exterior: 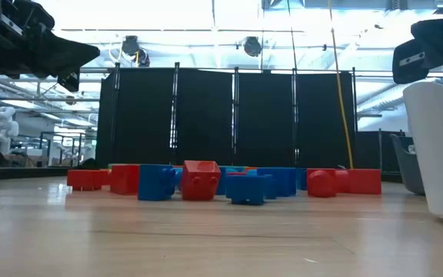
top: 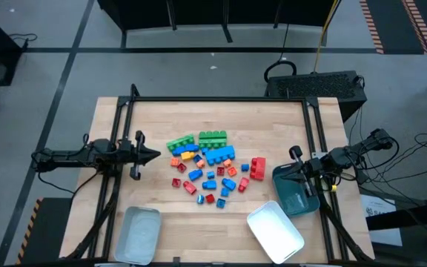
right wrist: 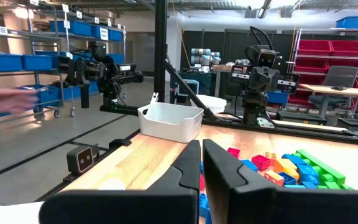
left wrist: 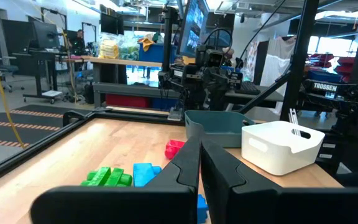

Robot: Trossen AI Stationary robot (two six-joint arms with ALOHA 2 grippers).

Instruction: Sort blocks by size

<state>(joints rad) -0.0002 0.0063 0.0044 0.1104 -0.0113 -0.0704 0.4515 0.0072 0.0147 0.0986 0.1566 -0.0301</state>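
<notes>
Grippers first: left gripper [top: 153, 155] is hanging closed and empty at the table's left side, tips pointing right toward the pile; right gripper [top: 295, 154] is sitting closed and empty at the right side, over the teal plastic tray [top: 293, 194]. Both arms are stretched low and roughly level, facing each other across the pale wooden table [top: 147, 119], neither touching anything.

Small studded plastic bricks in green, blue, red and orange [top: 207, 167] are lying bunched mid-table, between the two grippers and apart from both. Long green ones are sitting at the far edge of the pile, big blue next, a red one off to the right, tiny cubes scattered nearer.

Pale grey rectangular tray [top: 138, 233] near left and white rectangular tray [top: 275, 231] near right are looking empty, and the teal one too, as far as visible. So sorting is prob. not started yet, imo. Next move is calling for one gripper opening, reaching in and coming down over a single edge brick w/o nudging neighbours.
</notes>
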